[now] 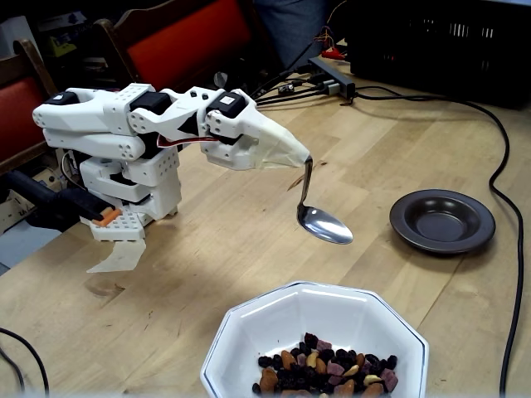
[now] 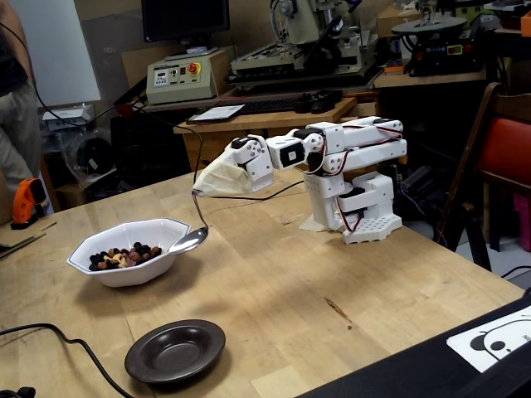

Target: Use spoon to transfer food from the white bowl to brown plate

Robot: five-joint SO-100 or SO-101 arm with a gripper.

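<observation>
The tool (image 1: 305,157) is a whitish cone-shaped tip rather than an open pair of fingers; no gap shows, and the spoon (image 1: 322,222) hangs from its point, fixed there by the handle. The spoon's oval end looks empty in both fixed views, though glare on the metal makes a small piece hard to rule out. It hangs in the air just beside the bowl (image 1: 249,332), near its rim and above the bench (image 1: 207,249), the scoop tilted down toward the food (image 1: 323,369), which suggests a dip into the pile is the step in hand. The nuts and dried fruit lie spread across the bottom of the bowl (image 2: 124,265), so the scoop will likely need to come in low and push into the food. The plate (image 1: 442,220) sits empty and well apart from the bowl, leaving the arm a clear swing; it also shows empty in the other fixed view (image 2: 176,350).
</observation>
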